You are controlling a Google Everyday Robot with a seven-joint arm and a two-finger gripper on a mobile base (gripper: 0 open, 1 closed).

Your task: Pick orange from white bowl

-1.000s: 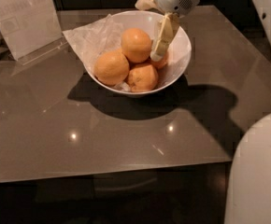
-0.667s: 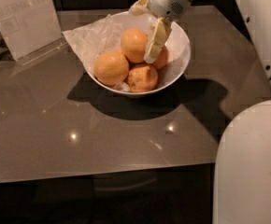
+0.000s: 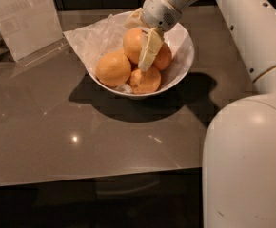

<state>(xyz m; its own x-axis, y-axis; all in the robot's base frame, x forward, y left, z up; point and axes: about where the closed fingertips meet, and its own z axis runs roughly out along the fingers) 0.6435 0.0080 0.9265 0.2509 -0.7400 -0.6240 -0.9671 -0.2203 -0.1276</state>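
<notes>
The white bowl [image 3: 186,51] stands on the grey table and holds several light-orange oranges. The top orange [image 3: 132,43] lies at the back, with a large one [image 3: 113,69] to its left, one [image 3: 145,80] in front and one [image 3: 164,58] to its right. My gripper [image 3: 142,34] reaches down into the bowl from the upper right. It is open, with one cream finger [image 3: 150,50] between the top orange and the right one and the other finger [image 3: 135,16] behind the top orange. The orange rests in the bowl.
Crinkled white paper [image 3: 93,36] lines the bowl and sticks out over its back-left rim. A clear sign stand [image 3: 24,18] stands at the back left. My white arm and body [image 3: 247,160] fill the right side. The glossy table [image 3: 81,141] ends at a front edge below.
My gripper has moved left and lower in the bowl, so that its front finger now sits against the top orange's right side. The oranges have not moved.
</notes>
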